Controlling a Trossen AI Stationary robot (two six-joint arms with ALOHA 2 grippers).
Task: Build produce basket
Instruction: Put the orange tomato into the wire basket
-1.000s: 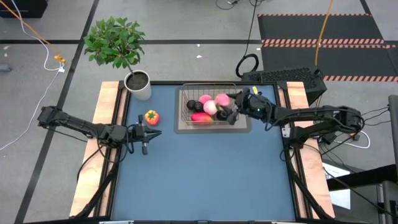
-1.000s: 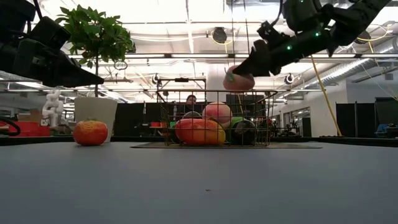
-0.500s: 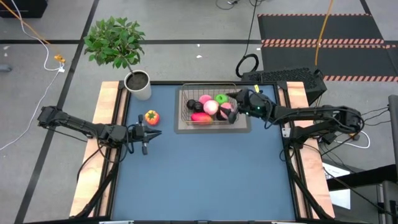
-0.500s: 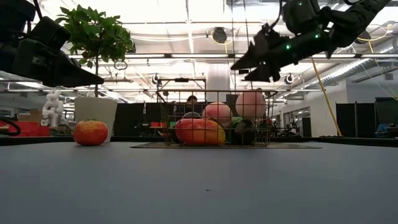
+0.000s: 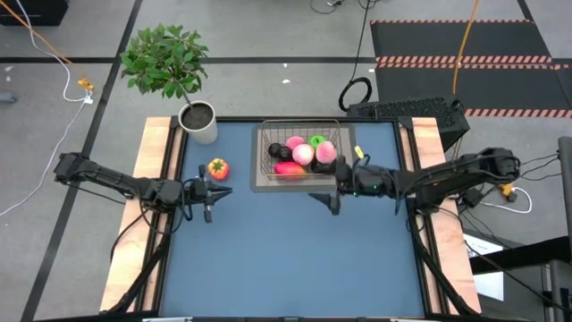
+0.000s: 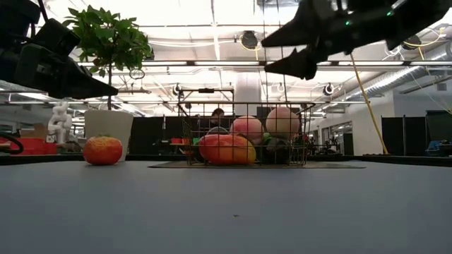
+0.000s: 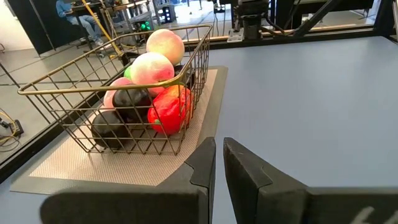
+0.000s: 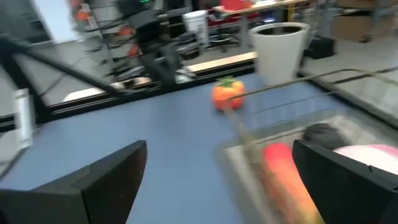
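The grey wire basket (image 5: 265, 152) stands on a tan mat at the table's far middle. It holds pink peaches (image 5: 324, 151), a green apple (image 5: 316, 140), a red oval (image 5: 288, 167) and dark round ones (image 5: 278, 149). The same pile shows in the low view (image 6: 284, 120) and the left wrist view (image 7: 165, 45). An orange-red one with a green top (image 5: 218, 168) rests on the table left of the basket. My right gripper (image 5: 331, 199) is open and empty, just near of the basket's right corner and above the table (image 6: 267, 56). My left gripper (image 5: 208, 192) is shut and empty, near the orange-red one.
A white pot with a leafy plant (image 5: 198, 122) stands at the far left corner. Wooden rails (image 5: 154, 179) run along both sides of the table. The blue tabletop's near half (image 5: 295, 259) is bare.
My right gripper held a pink peach above the basket, opened and let it go. The peach has fallen onto the pile at the basket's right end. The gripper has then drawn back toward the table's near edge, staying open.
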